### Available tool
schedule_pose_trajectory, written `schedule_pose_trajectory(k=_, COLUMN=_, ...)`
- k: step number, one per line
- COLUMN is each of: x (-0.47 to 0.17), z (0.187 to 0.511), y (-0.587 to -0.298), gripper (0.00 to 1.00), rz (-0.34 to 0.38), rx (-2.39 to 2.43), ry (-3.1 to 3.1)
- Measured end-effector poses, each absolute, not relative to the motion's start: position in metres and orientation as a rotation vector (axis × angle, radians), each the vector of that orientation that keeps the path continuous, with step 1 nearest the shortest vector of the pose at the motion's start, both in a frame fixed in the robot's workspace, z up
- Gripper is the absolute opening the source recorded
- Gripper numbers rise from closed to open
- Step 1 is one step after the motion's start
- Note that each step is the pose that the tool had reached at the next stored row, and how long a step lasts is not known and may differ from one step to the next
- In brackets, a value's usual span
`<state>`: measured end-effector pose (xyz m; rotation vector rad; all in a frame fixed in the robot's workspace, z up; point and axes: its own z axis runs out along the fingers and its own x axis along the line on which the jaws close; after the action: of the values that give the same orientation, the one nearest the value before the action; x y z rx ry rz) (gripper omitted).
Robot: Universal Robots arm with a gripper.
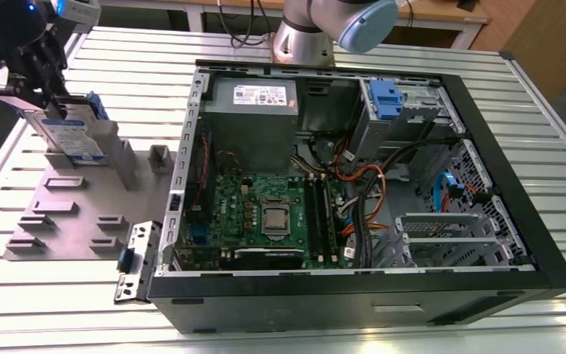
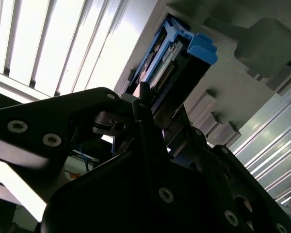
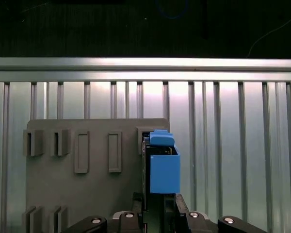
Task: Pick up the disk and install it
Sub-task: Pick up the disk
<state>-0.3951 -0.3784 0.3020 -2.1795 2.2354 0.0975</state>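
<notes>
**Disk gripped in its holder — pick-up in hand**

The disk stands on edge in a slot of the grey plate, at the exterior view's left. The plate lies on the slatted table, just beside the open case. The disk's label faces the camera, and its lower edge sits down among the plate's holder blocks, so I judge it not yet lifted.

The gripper comes down over the end of the disk that lies farther from the case. In the first wrist view the gripper straddles the disk, whose blue carrier runs away from the camera over the plate. In the second wrist view the fingers lie one against each broad face of the disk, with no gap to be seen on either side. I read them as clamped on the disk.

The step, then, is the pick-up: the grasp is made and the disk is seated. The install has not begun, and inside the case a blue bracket sits near the far corner.

As a judgement, clearing the holder calls for a straight pull along the slot with the grip kept firm. The hold is at one end only, so a skewed pull could jam the disk against the blocks or let it swing.
</notes>
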Motion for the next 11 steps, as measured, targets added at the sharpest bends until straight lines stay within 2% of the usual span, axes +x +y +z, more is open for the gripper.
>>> schedule_pose_trajectory(k=11, x=-0.3951, z=0.3095, y=-0.3784, gripper=0.35, rz=0.097, rx=-2.179, ry=2.235)
